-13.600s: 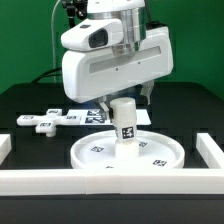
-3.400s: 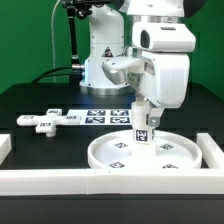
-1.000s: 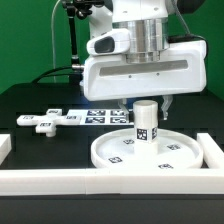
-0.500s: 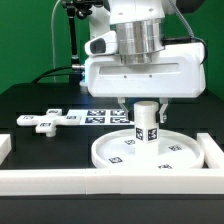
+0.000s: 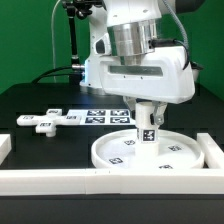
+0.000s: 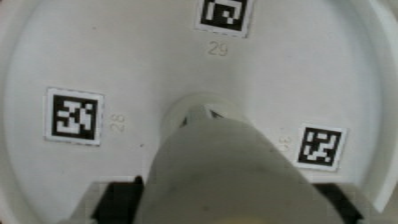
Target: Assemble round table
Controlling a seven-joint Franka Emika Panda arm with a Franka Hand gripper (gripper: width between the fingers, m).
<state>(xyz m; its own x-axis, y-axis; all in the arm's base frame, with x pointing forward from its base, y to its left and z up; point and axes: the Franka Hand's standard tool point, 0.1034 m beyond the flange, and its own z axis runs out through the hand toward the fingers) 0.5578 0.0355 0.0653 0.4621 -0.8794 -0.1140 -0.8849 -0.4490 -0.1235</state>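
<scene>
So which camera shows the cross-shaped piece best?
The exterior view: the cross-shaped foot piece lies whole on the black table, at the exterior view's left. The wrist view misses it, showing only the leg and disc.

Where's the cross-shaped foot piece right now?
The foot piece lies on the exterior view's left, on the black table beside the marker board, apart from the round disc.

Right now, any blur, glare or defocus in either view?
Exterior view: even light, no glare, the white disc slightly washed out. Wrist view: the leg is close and out of focus, the disc's tags soft but readable.
</scene>
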